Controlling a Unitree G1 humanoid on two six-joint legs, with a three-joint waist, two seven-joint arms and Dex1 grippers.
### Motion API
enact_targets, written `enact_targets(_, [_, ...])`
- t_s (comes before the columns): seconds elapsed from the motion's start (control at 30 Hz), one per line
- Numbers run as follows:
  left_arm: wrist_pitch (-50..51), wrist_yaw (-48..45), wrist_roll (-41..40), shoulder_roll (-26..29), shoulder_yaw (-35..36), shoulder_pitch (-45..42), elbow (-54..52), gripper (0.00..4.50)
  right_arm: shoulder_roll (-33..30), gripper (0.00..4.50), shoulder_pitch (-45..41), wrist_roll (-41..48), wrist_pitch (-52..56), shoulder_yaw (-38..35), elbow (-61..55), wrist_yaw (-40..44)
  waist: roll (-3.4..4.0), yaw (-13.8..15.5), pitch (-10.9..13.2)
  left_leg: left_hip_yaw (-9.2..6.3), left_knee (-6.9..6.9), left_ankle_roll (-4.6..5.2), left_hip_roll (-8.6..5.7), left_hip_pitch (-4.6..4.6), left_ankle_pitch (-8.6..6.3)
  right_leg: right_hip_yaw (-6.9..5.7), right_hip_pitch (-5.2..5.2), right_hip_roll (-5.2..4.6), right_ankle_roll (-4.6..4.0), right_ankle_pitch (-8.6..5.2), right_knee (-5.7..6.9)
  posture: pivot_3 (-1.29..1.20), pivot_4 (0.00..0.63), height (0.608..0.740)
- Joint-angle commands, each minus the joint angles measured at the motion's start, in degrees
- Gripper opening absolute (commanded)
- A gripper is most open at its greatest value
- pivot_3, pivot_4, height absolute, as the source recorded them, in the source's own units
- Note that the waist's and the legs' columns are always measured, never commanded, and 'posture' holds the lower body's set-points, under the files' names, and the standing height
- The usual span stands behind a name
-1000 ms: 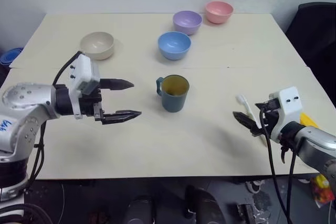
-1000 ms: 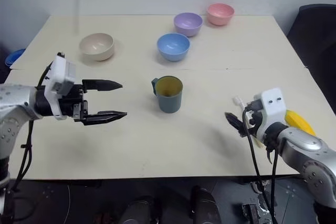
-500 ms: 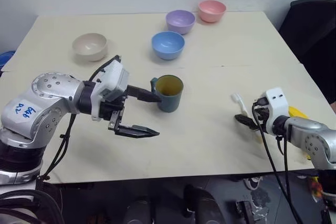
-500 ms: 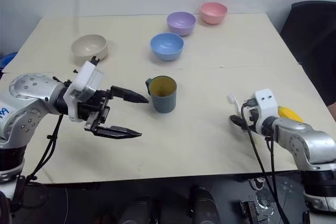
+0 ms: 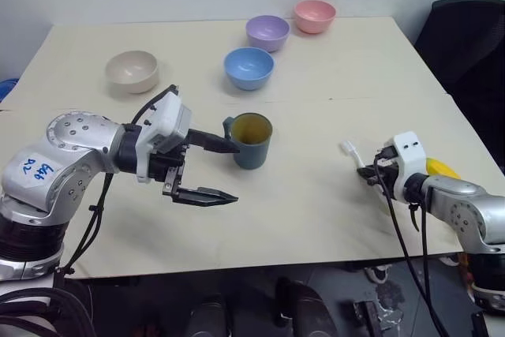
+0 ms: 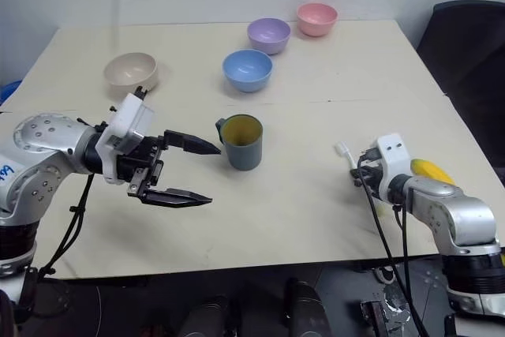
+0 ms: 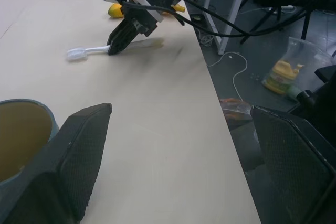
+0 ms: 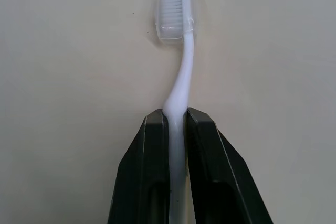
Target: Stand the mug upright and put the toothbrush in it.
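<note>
A: Where's your mug (image 5: 253,140)?

B: Upright mid-surface (image 5: 331,211); your left gripper (image 5: 207,167) flanks its handle, fingers wide.

A: The toothbrush (image 8: 178,77)?

B: Lying at the right, your right gripper (image 8: 177,124) fingers pinched on its neck for lifting.

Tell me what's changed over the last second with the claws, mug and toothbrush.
The right claw closed on the toothbrush, which lies on the table. The left claw swung in beside the mug, one finger by its handle, jaws open. The mug stayed upright in place; the bowls didn't move.
</note>
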Motion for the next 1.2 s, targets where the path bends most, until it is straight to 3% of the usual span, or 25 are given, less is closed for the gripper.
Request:
enact_targets(0.03, [3.17, 3.59, -2.69, 1.96, 8.69, 2.93, 1.78, 4.5, 6.73, 0.14, -8.08, 1.56, -5.14, -3.38, -3.77, -3.18, 0.03, -0.37, 0.02, -0.02, -0.01, -0.03, 0.03, 0.05, -0.01, 0.15, -0.05, 0.06, -0.01, 0.01, 0.06, 0.0, 0.15, 0.74])
enact_targets(0.23, [8.5, 8.9, -6.55, 3.7, 20.47, 8.3, 2.48, 4.5, 24.49, 0.14, -24.27, 3.13, -10.78, -1.4, -1.49, -8.26, 0.07, -1.35, 0.04, -0.19, -0.03, -0.21, 0.1, 0.06, -0.05, 0.23, -0.27, 0.09, -0.22, -0.12, 0.34, 0.0, 0.15, 0.74])
enact_targets(0.47, [8.95, 13.89, -7.21, 3.57, 24.01, 11.15, -0.3, 4.5, 44.56, 0.14, -38.85, 0.49, -23.83, 2.82, 14.54, -8.9, 0.07, -1.62, 0.04, -0.24, -0.01, -0.26, 0.08, 0.02, -0.08, 0.24, -0.32, 0.11, -0.29, -0.16, 0.45, 0.0, 0.15, 0.74])
enact_targets(0.63, [9.73, 16.69, -9.05, 3.82, 25.08, 11.69, -2.78, 4.5, 48.1, 0.14, -37.64, -3.19, -29.48, 6.73, 19.49, -5.9, 0.0, -1.57, 0.0, -0.24, -0.01, -0.26, 0.07, -0.02, -0.09, 0.32, -0.3, 0.05, -0.35, -0.19, 0.6, 0.0, 0.15, 0.74])
enact_targets(0.97, [9.58, 19.14, -9.94, 4.63, 24.44, 10.6, -2.12, 4.5, 46.67, 0.14, -29.65, -6.46, -29.99, 10.12, 14.49, -3.71, 0.0, -2.15, -0.01, -0.43, -0.01, -0.39, 0.09, 0.03, -0.06, 0.4, -0.32, 0.19, -0.42, -0.23, 0.6, 0.0, 0.15, 0.74])
enact_targets(1.2, [7.76, 18.43, -7.92, 4.52, 21.1, 7.1, 1.65, 4.5, 45.25, 2.32, -24.2, -5.44, -28.26, 9.5, 10.52, -2.47, 0.0, -2.49, -0.01, -0.41, -0.02, -0.42, 0.1, 0.04, -0.05, 0.42, -0.33, 0.22, -0.44, -0.25, 0.63, 0.0, 0.15, 0.74])
